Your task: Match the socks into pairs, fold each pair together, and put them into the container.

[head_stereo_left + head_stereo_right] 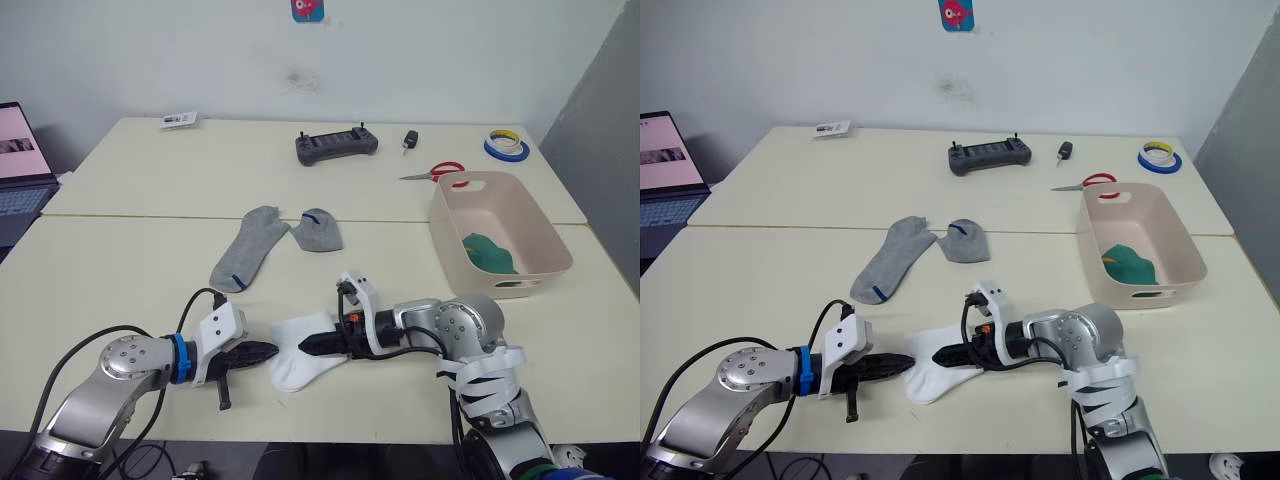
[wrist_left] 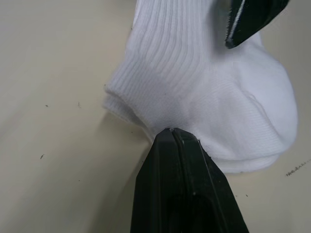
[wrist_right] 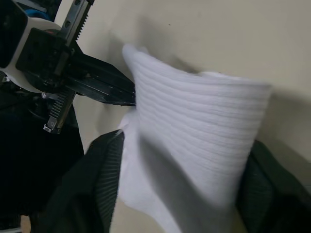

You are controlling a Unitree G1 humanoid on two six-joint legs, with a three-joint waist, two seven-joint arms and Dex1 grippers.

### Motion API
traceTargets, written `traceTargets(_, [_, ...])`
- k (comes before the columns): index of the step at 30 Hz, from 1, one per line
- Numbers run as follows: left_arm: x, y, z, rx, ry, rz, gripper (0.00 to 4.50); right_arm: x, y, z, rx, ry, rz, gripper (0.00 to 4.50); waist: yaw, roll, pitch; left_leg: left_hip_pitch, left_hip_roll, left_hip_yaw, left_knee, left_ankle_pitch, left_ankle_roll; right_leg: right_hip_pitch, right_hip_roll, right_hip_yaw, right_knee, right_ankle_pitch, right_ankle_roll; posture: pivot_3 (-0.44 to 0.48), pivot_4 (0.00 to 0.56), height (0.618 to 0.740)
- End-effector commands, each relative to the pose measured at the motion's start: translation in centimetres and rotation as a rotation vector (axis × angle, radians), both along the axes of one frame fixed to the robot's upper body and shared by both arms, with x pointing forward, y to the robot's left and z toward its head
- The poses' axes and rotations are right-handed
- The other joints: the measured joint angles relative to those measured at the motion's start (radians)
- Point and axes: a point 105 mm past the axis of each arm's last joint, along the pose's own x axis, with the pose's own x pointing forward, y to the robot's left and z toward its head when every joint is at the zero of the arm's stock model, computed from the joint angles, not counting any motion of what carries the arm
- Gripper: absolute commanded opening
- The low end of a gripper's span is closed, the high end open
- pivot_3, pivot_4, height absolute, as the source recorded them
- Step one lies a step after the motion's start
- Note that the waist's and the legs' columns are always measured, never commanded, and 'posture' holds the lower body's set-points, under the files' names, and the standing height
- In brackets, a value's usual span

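White socks (image 1: 300, 352) sit against my shut left claw (image 1: 268, 351), my right claw (image 1: 312, 344) spread around them; folding underway, container (image 1: 545, 240) at two o'clock next.

So on the cream bench (image 1: 120, 270), the white ribbed socks (image 1: 300, 355) sit at the near edge, right between the left hand (image 1: 268, 351) and the right hand (image 1: 308, 345), both touching them. Behind those, mid-bench, two grey socks with small blue marks (image 1: 270, 240) lie side by side. Off to the right is the pale pink rectangular plastic tub (image 1: 540, 235), with a green sock (image 1: 490, 253) in it. Along the far side: black controller (image 1: 336, 146), with a small black key fob (image 1: 410, 141) to its right, then red-handled scissors (image 1: 440, 172) just behind the tub, and tape rolls (image 1: 506, 145) at the far right corner. A laptop (image 1: 22, 160) sits off the left edge.
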Motion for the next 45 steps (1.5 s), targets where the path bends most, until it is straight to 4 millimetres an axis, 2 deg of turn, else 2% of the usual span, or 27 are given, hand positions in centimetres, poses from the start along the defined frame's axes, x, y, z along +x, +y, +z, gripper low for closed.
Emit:
traceTargets(1, [-0.5,0.4,-1.0,0.024,0.053,0.018,0.00,-0.3,0.6,0.9,0.043,-0.011,0.022,1.99,0.000,0.000,0.000,0.000,0.000,0.000,0.000,0.000,0.000,0.000,0.000,0.000,0.000,0.000,0.000,0.000,0.150,0.737])
traceTargets(5, [-0.3,0.4,-0.6,0.009,0.045,0.028,0.00,-0.3,0.8,1.0,0.059,-0.013,0.013,0.56,0.000,0.000,0.000,0.000,0.000,0.000,0.000,0.000,0.000,0.000,0.000,0.000,0.000,0.000,0.000,0.000,0.150,0.737])
traceTargets(7, [-0.2,0.3,-0.1,-0.006,0.036,0.030,0.00,-0.3,0.7,1.2,0.069,-0.019,0.005,0.02,0.000,0.000,0.000,0.000,0.000,0.000,0.000,0.000,0.000,0.000,0.000,0.000,0.000,0.000,0.000,0.000,0.150,0.737])
traceTargets(10, [0.1,-0.3,1.4,-0.085,0.014,0.038,0.00,-0.2,0.0,1.7,0.063,-0.069,0.003,0.02,0.000,0.000,0.000,0.000,0.000,0.000,-0.001,0.000,0.000,-0.001,0.000,0.000,0.000,0.000,0.000,0.000,0.150,0.737])
traceTargets(16, [2.2,-2.8,7.2,-0.243,-0.115,-0.004,0.00,-0.7,-4.2,3.4,0.032,-0.234,-0.010,0.02,0.012,-0.002,0.003,-0.002,-0.001,-0.001,0.000,0.000,0.000,-0.001,-0.001,-0.002,-0.001,0.000,0.000,0.000,0.150,0.737])
traceTargets(19, [2.5,-5.8,10.0,-0.313,-0.163,-0.114,0.59,-1.5,-6.4,3.8,0.025,-0.265,-0.034,0.00,0.011,-0.002,0.002,-0.002,-0.001,-0.001,0.000,0.000,0.000,0.000,0.000,-0.001,-0.001,0.000,0.000,0.000,0.150,0.737])
traceTargets(23, [2.9,-10.4,13.1,-0.368,-0.212,-0.283,1.92,-3.7,-9.2,3.6,-0.020,-0.304,-0.064,0.00,0.012,-0.002,0.003,-0.003,-0.002,0.000,0.000,0.000,0.000,0.000,0.002,-0.001,-0.002,0.000,0.000,0.000,0.150,0.737])
traceTargets(26, [3.6,-12.3,14.0,-0.373,-0.236,-0.333,2.90,-4.7,-10.1,3.6,-0.027,-0.320,-0.077,0.00,0.005,-0.002,0.003,-0.003,-0.002,0.001,0.000,0.000,0.000,0.000,0.004,-0.001,-0.003,0.000,0.001,0.000,0.150,0.737])
traceTargets(29, [4.3,-14.7,14.8,-0.384,-0.256,-0.390,3.90,-5.6,-11.6,5.0,-0.021,-0.384,-0.095,0.00,0.006,-0.002,0.003,-0.002,-0.002,0.002,0.001,0.000,0.000,0.000,0.005,-0.001,-0.002,0.000,0.001,0.000,0.150,0.737])
traceTargets(31, [4.4,-15.4,14.9,-0.377,-0.253,-0.424,4.48,-5.2,-13.6,7.0,-0.030,-0.465,-0.143,0.00,0.005,-0.002,0.003,-0.003,-0.002,0.003,0.003,0.000,0.000,0.000,0.008,-0.001,-0.002,0.000,0.001,0.000,0.150,0.737])
traceTargets(34, [4.6,-15.6,14.7,-0.363,-0.248,-0.450,4.48,-4.2,-16.6,9.6,-0.086,-0.564,-0.220,0.00,0.005,-0.002,0.003,-0.002,-0.002,0.004,0.003,0.000,0.000,0.000,0.009,0.000,-0.002,0.000,0.001,0.000,0.150,0.737])
traceTargets(39, [4.3,-15.6,14.8,-0.358,-0.244,-0.480,4.48,-0.7,-22.2,15.4,-0.319,-0.828,-0.361,0.00,0.008,-0.001,0.005,-0.003,-0.002,0.005,0.003,0.000,0.000,0.000,0.010,0.001,-0.003,0.000,0.000,0.000,0.150,0.737])
traceTargets(42, [4.1,-15.6,15.0,-0.360,-0.245,-0.485,4.48,2.1,-24.7,17.6,-0.489,-1.015,-0.389,0.00,0.009,-0.002,0.005,-0.003,-0.002,0.006,0.004,0.000,0.000,0.001,0.010,0.001,-0.004,0.000,0.001,0.000,0.150,0.737])
traceTargets(45, [3.9,-15.5,15.0,-0.359,-0.246,-0.486,4.48,4.4,-26.0,18.4,-0.626,-1.162,-0.342,0.00,0.008,-0.002,0.005,-0.003,-0.001,0.007,0.004,0.000,0.000,0.001,0.010,0.002,-0.004,0.000,0.001,0.000,0.150,0.737])
